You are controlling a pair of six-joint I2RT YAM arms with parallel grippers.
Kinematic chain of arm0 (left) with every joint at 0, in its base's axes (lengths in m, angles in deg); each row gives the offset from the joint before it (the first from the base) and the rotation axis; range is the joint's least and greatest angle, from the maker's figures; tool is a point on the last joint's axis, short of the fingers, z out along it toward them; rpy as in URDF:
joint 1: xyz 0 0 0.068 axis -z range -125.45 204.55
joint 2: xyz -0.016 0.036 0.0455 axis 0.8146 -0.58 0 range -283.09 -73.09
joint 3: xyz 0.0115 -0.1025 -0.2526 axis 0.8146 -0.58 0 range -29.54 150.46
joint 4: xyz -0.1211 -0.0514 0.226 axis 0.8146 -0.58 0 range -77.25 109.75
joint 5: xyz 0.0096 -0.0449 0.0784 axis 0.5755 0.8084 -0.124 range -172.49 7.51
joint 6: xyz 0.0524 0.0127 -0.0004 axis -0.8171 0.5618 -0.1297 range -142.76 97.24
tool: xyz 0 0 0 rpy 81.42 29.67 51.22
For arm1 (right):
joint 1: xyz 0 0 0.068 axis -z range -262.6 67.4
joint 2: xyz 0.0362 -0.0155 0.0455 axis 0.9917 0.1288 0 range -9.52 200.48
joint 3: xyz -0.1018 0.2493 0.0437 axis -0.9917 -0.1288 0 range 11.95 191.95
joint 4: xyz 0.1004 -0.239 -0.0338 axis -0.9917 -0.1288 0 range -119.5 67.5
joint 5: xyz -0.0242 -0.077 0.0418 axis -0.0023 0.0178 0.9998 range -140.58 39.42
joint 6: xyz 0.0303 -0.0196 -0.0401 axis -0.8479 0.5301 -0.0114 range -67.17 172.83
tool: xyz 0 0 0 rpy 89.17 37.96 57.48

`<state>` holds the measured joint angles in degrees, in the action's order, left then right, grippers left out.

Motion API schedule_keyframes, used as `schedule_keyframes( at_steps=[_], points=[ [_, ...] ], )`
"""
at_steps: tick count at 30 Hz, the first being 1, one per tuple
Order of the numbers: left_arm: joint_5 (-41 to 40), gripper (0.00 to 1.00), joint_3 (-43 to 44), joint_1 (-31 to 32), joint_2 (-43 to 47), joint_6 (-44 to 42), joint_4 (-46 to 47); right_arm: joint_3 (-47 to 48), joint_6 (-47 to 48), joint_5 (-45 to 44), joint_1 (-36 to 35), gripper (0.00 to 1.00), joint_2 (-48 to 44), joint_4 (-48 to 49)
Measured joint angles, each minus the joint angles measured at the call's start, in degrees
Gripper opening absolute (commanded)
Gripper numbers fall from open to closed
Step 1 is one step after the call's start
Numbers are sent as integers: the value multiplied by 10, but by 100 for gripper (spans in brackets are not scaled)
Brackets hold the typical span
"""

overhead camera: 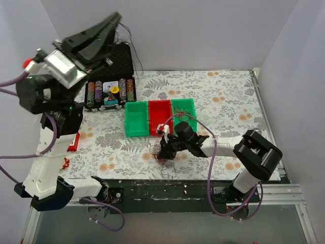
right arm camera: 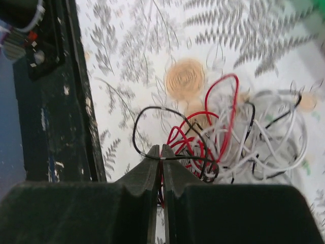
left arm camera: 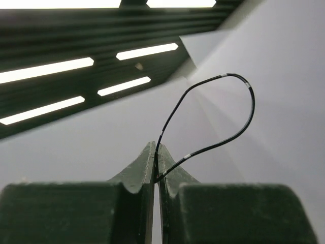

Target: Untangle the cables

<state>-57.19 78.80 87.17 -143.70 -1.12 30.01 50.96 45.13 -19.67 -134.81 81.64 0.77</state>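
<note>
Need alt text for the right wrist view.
The right gripper, jaws closed, pinches a black wire at the edge of a tangle of red, white and black cables lying on a fern-print tablecloth.

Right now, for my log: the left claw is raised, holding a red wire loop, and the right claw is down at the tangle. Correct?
No: the left wrist view shows the wire loop in the left claw is black, not red. That claw is raised, and the right claw is down at the tangle.
</note>
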Motion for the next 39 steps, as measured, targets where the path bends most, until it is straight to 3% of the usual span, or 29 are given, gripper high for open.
schedule_keyframes(
  at_steps=[5,11,27,39],
  points=[
    [-41,0,51,-1,2,-57,103,-18,2,-11,0,15,7,-54],
    [-51,0,21,-1,42,-90,159,-21,2,-17,0,15,6,-69],
    [-145,0,-356,-1,135,-85,167,-22,1,-24,0,8,-130,-73],
    [-218,0,-484,-2,158,-43,224,-45,1,-55,0,3,-182,-91]
  ],
)
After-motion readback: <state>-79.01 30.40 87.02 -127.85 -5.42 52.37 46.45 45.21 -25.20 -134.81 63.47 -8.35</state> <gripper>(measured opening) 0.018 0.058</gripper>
